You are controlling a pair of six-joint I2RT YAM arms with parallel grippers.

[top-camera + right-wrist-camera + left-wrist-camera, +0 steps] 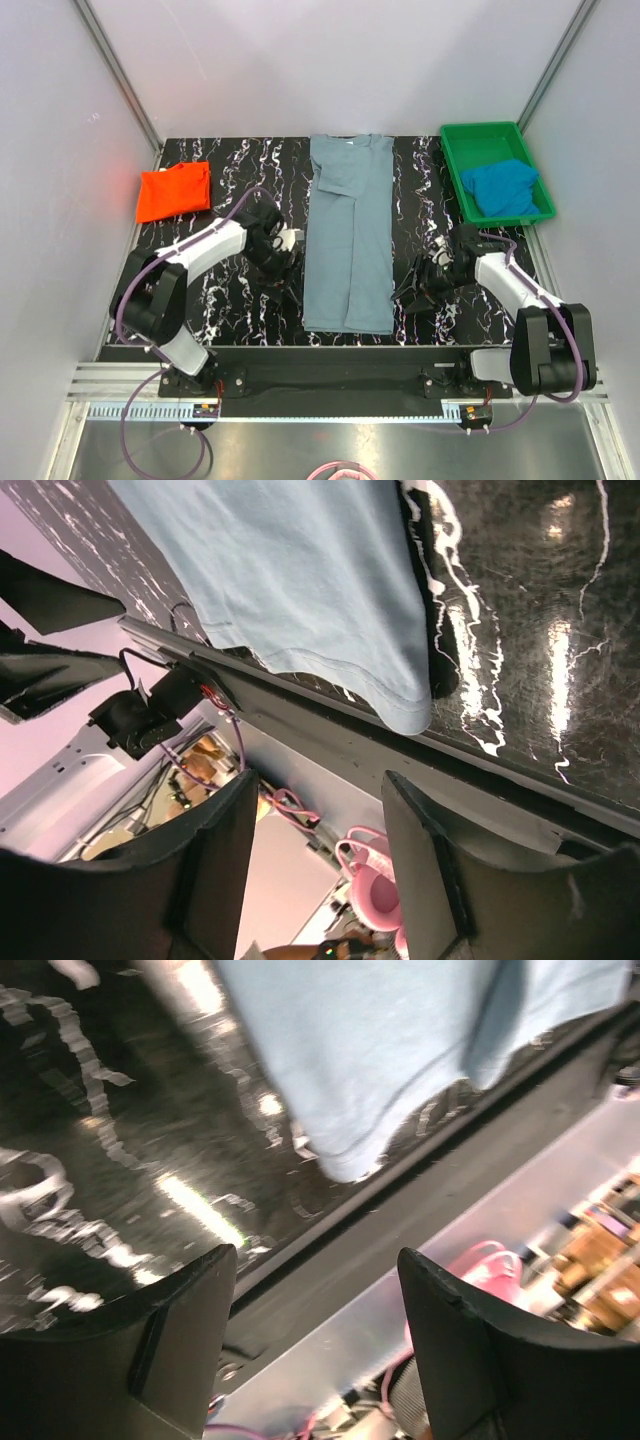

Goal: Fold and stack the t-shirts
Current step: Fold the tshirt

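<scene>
The large grey-blue t-shirt (pixel 350 235) lies down the middle of the black marbled table, both sides folded in to a long strip. Its hem corners show in the left wrist view (pixel 400 1050) and the right wrist view (pixel 310 590). The orange-red t-shirt (pixel 174 190) lies folded at the back left. The bright blue t-shirt (pixel 500 187) sits bunched in the green tray. My left gripper (pixel 287 262) is open and empty just left of the grey-blue shirt (pixel 318 1290). My right gripper (pixel 412 290) is open and empty just right of its lower part (pixel 320 820).
The green plastic tray (pixel 455 160) stands at the back right corner. The table's front edge (pixel 320 348) runs just below the shirt's hem. Grey walls close in both sides and the back. Bare table shows between the shirt and each arm.
</scene>
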